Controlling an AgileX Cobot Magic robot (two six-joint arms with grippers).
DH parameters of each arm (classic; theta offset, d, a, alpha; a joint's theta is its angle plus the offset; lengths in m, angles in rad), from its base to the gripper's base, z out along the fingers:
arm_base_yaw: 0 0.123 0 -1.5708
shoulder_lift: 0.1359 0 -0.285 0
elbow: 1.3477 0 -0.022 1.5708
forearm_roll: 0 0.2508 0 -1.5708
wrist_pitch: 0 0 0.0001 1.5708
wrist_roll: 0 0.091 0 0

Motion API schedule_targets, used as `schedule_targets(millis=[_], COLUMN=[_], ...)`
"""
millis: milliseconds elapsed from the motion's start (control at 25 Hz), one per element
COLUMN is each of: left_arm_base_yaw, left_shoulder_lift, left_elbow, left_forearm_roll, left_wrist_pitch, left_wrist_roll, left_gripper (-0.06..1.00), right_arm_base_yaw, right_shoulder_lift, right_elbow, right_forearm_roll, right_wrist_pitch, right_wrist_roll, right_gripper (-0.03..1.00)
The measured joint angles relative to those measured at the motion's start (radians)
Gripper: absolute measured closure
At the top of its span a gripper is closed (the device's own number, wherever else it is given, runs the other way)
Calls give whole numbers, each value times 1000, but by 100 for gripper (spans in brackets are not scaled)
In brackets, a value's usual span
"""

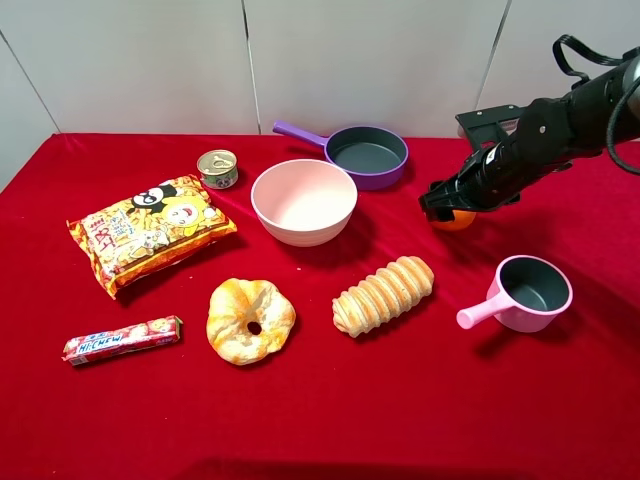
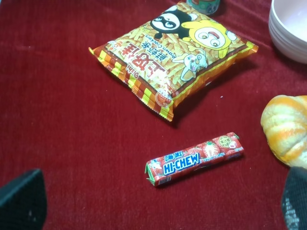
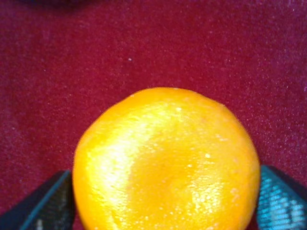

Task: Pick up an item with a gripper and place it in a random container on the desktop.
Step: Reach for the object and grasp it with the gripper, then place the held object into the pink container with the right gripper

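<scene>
The orange mandarin (image 1: 457, 220) lies at the right of the red cloth, between the purple pan and the small pink pot. My right gripper (image 1: 447, 205) is down over it. In the right wrist view the mandarin (image 3: 165, 160) fills the space between the two dark fingers (image 3: 45, 203), which press against its sides. I cannot tell whether it is off the cloth. The pale pink bowl (image 1: 303, 201) stands empty in the middle, left of the mandarin. My left gripper (image 2: 156, 203) is open and empty above the cloth near the candy stick; it does not show in the high view.
A purple long-handled pan (image 1: 365, 154) sits behind the bowl. A small pink handled pot (image 1: 527, 291), a ridged bread roll (image 1: 384, 294) and a ring bread (image 1: 250, 319) lie in front. A snack bag (image 1: 148, 231), a tin (image 1: 217, 168) and a candy stick (image 1: 122, 339) are at the left.
</scene>
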Motion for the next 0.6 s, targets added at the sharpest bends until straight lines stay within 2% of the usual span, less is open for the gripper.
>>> schedule_targets(millis=[600], left_arm_base_yaw=[0], left_shoulder_lift=[0], left_elbow=[0], left_forearm_roll=[0], left_wrist_pitch=[0], left_wrist_roll=[0], left_gripper=[-3], right_arm_base_yaw=[0], right_shoulder_lift=[0], right_elbow=[0], right_forearm_roll=[-16], right_wrist_pitch=[4], right_wrist_roll=[0], right_gripper=[43])
